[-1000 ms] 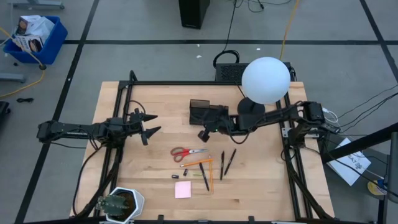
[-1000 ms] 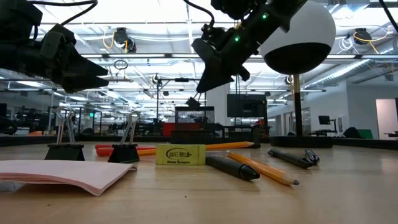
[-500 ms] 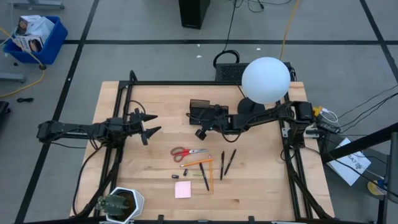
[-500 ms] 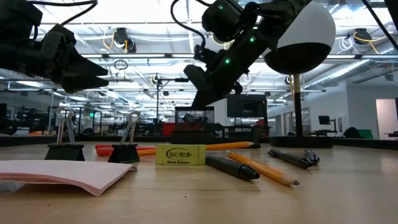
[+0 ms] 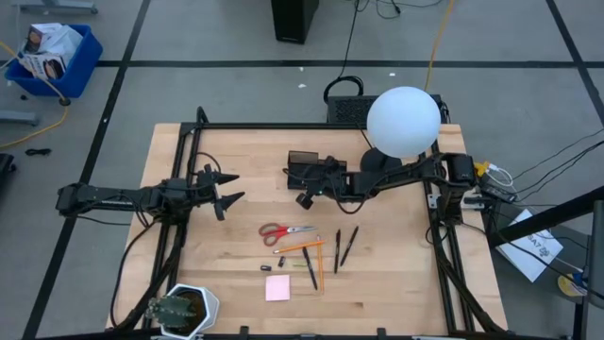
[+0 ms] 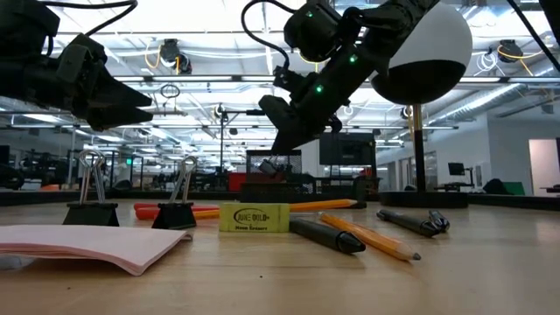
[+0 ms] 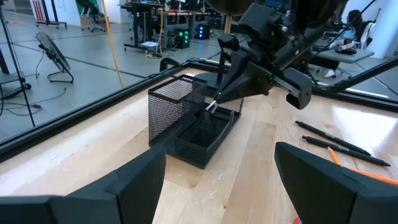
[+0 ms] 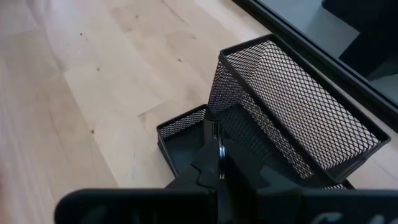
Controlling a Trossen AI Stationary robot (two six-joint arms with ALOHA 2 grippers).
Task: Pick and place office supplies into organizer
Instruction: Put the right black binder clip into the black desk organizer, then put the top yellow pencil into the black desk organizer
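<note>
The organizer [image 5: 304, 168] is a black mesh tray with a taller back section, standing at the table's far middle. My right gripper [image 5: 298, 179] reaches in from the right and hangs just over its low front compartment [image 8: 186, 134]. It is shut on a small clip with a silver wire loop [image 8: 215, 132]. My left gripper [image 5: 229, 187] waits open at the table's left. Red-handled scissors [image 5: 283, 229], pens [image 5: 342, 247], an orange pencil [image 5: 300, 247] and a pink sticky-note pad [image 5: 277, 288] lie on the near middle of the table. Two binder clips [image 6: 90, 210] stand by the pad. My right gripper pinches the small clip between its two fingers, at their free ends [image 7: 216, 99]. The silver wire loop [image 7: 211, 106] sticks out past them. The fingers slant down from the table's right. The clip hangs clear, above the organizer's front compartment.
A lamp with a white globe [image 5: 403, 121] on a black base stands right behind my right arm. A potted plant [image 5: 184, 310] sits at the near left corner. A yellow eraser [image 6: 254, 217] lies among the pens. Black frame rails [image 5: 185, 189] run along the table's sides.
My right gripper has sunk a little, staying over the organizer's front compartment. It stayed shut on the small clip. Most of the move came early, and it has nearly stopped.
</note>
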